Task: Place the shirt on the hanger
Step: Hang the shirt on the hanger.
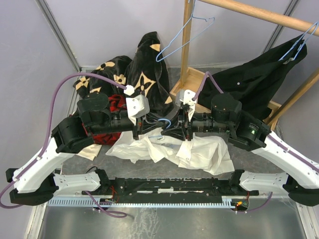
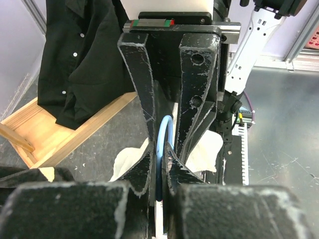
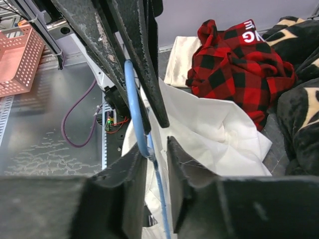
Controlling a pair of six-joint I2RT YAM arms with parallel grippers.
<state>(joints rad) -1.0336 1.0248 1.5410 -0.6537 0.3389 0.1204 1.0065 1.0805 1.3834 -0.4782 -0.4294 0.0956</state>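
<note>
Centrally, the left claw [image 2: 159, 185] is clamped on the curved wire of the light-blue hanger [image 2: 163, 144], above the white shirt [image 1: 202, 154]. The shirt lies crumpled on the table [image 1: 65, 219] between the arms. Facing it, the right claw [image 3: 157, 149] stands narrow, one finger on either side of the same wire, with a slim gap showing.
</note>
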